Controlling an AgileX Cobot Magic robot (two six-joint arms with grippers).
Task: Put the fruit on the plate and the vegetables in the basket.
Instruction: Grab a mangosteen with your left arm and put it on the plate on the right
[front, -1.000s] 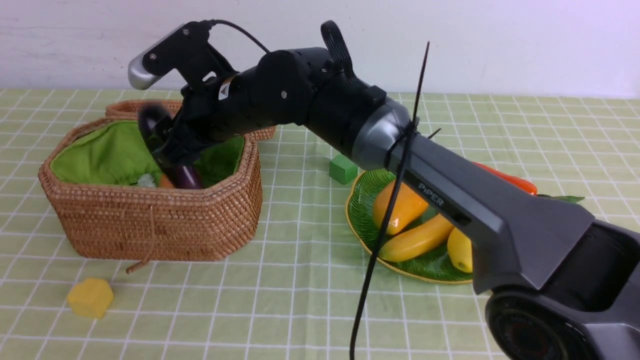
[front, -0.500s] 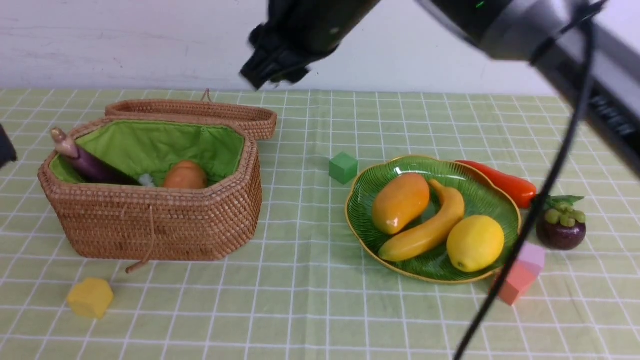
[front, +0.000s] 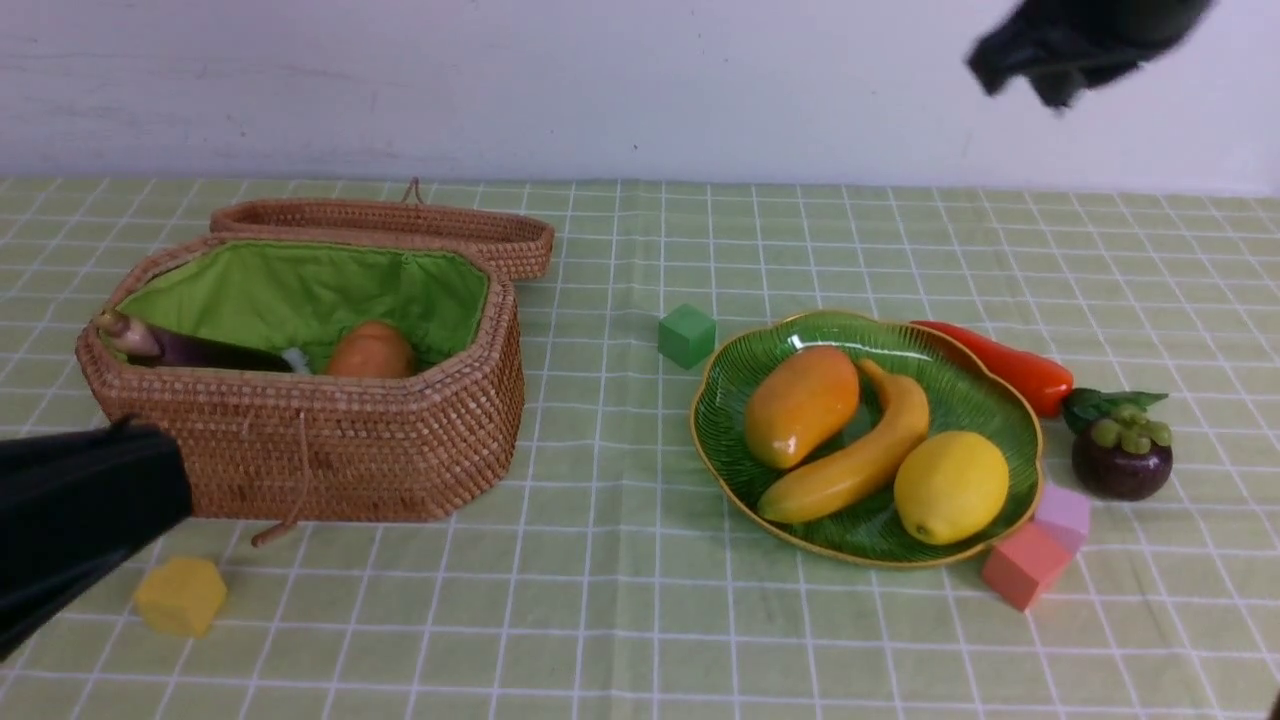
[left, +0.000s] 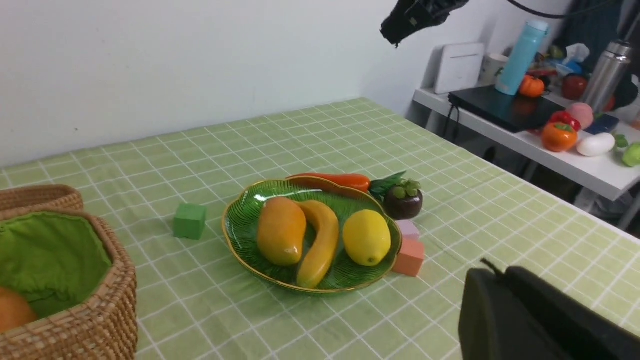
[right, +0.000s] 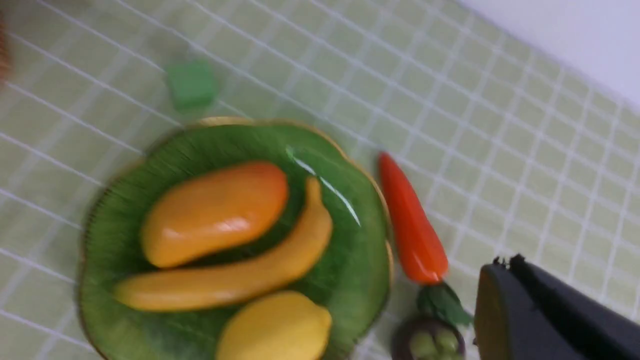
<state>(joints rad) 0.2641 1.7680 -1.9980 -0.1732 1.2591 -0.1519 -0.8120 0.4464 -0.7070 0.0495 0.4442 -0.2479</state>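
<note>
Foam blocks dot the table (front: 600, 620): a green block (front: 687, 335) between the basket (front: 300, 450) and the plate (front: 735, 400), a yellow block (front: 180, 595) toward the near edge in front of the basket, and a pink block (front: 1020, 565) with a lilac block (front: 1065, 510) just beside the plate's near right rim. The basket stands toward the left edge, its lid (front: 400, 225) folded back toward the far edge, with the eggplant (front: 190, 350) and the potato (front: 370, 350) inside. The plate, right of the middle, carries the mango (front: 800, 405), the banana (front: 860, 455) and the lemon (front: 950, 487). Off it, toward the right edge, lie the red-orange pepper (front: 1010, 370) — just beside the far rim — and the mangosteen (front: 1120, 465), the two blocks close on its near side. The left gripper (front: 165, 485) hangs high by the near left corner, jaws closed on nothing; the right gripper (front: 1030, 65), blurred, hangs high over the far right of the table, also closed, empty.
</note>
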